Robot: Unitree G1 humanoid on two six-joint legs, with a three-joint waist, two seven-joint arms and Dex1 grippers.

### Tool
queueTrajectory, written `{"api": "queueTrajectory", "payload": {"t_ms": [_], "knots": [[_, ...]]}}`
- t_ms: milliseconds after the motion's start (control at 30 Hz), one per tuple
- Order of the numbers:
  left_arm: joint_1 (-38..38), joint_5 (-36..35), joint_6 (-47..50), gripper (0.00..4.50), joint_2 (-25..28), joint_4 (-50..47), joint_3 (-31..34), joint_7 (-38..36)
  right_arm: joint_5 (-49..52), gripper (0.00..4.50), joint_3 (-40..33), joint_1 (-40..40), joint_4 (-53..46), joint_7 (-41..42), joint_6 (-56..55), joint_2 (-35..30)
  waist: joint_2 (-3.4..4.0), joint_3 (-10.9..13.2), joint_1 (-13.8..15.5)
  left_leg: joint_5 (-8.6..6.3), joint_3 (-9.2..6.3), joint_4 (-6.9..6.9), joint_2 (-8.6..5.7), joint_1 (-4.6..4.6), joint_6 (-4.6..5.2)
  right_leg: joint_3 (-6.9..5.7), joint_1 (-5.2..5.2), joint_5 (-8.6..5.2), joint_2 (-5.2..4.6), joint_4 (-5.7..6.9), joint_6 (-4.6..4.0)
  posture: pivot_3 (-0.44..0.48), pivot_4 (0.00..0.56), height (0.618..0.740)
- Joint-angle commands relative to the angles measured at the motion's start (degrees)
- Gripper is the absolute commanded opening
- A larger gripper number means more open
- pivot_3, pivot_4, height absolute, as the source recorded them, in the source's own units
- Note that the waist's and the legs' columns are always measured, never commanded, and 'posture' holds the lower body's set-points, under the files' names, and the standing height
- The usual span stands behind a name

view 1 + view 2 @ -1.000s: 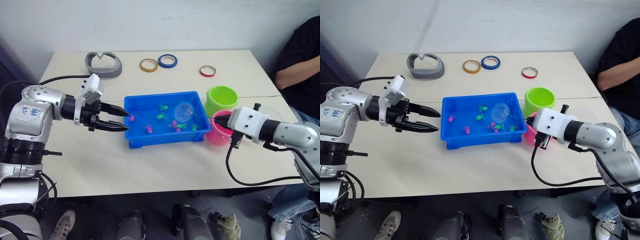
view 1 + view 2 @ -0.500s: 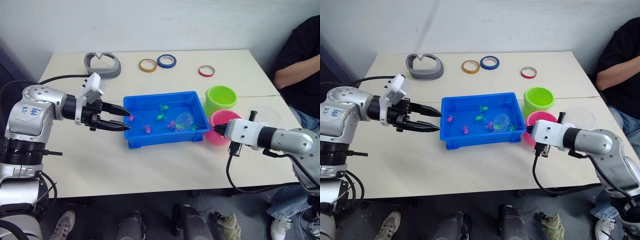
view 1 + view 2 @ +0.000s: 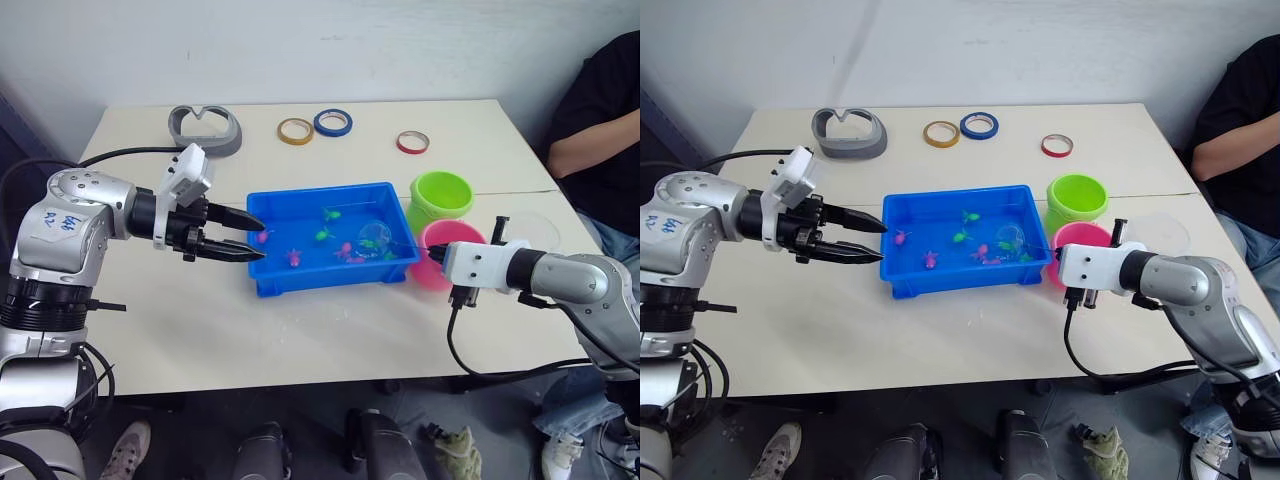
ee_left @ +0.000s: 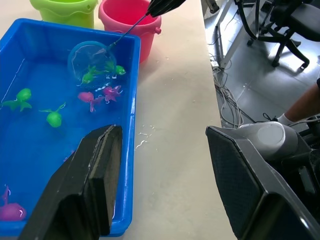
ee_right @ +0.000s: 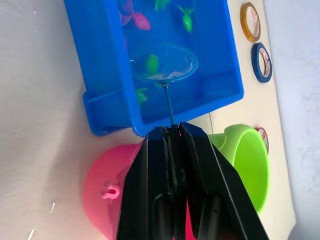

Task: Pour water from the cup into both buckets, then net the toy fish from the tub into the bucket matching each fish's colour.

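Tub (image 3: 275, 275) holding pink and green fish, right gripper (image 5: 170, 131) jaws clamping net (image 5: 165, 62), left gripper (image 3: 245, 237) jaws apart.

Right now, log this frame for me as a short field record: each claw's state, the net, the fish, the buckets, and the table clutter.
left claw: open, holding nothing, poised at the tub's left end
right claw: shut on the net handle
net: hoop lowered in the tub, a green fish inside it
loose fish: pink and green ones lie in the tub
buckets: green bucket and pink bucket beside the tub's right end
cup: on the table past the pink bucket
clutter: three tape rolls, a grey holder at the far edge
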Motion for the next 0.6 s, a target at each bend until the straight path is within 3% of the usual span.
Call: {"api": "queueTrajectory", "payload": {"t_ms": [33, 600], "knots": [[0.7, -0.6, -0.2, 2.97, 1.2, -2.3, 0.6, 0.2, 1.6, 0.00, -0.1, -0.5, -1.8, 1.7, -1.2, 0.3, 0.00, 0.0, 0.0, 0.00, 0.00, 0.00, 0.00, 0.00, 0.00, 0.00, 0.00, 0.00, 0.00, 0.00, 0.00, 0.000, 0.150, 0.713], [2.8, -2.5, 1.4, 2.97, 2.2, -4.8, 2.3, 2.2, 6.6, 0.00, 1.7, -5.0, -0.2, 8.4, 6.1, 2.2, 0.00, 0.0, 0.0, 0.00, 0.00, 0.05, 0.00, 0.03, 0.00, 0.02, 0.00, -0.02, -0.04, 0.12, -0.03, 0.000, 0.150, 0.713]]}}
